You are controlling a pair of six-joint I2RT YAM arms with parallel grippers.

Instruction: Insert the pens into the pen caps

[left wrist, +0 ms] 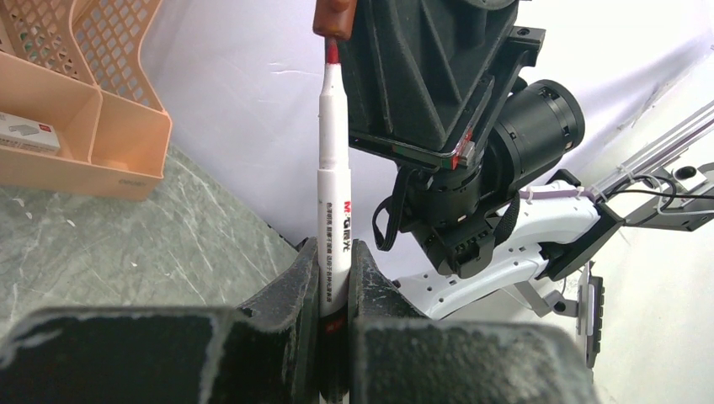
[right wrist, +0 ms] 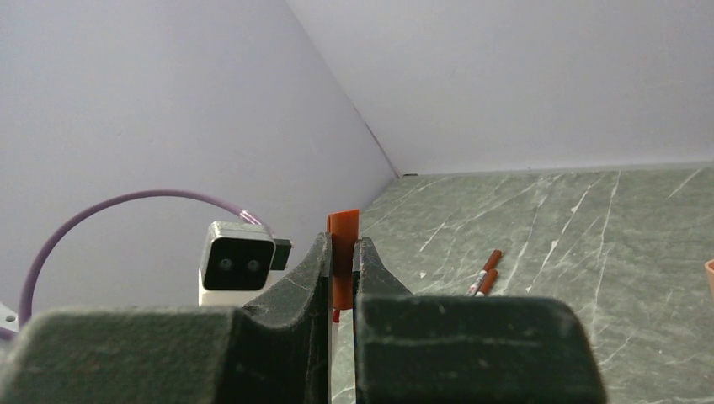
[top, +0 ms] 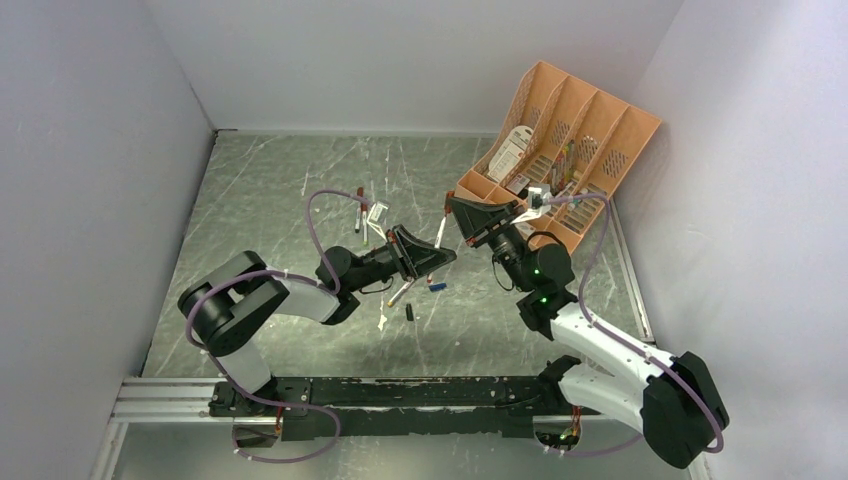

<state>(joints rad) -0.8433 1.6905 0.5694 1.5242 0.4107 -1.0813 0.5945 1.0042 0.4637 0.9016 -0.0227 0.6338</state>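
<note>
My left gripper is shut on a white pen with a red tip, held upright in the left wrist view. The tip sits just at the mouth of a red pen cap. My right gripper is shut on that cap, directly above the pen. The pen's white barrel shows below the cap between the right fingers. On the table lie a loose pen, a blue cap and a dark cap.
An orange slotted organizer leans at the back right with small items in it. Two capped pens lie side by side on the green table, with one more pen partly under the left gripper. Grey walls surround the table.
</note>
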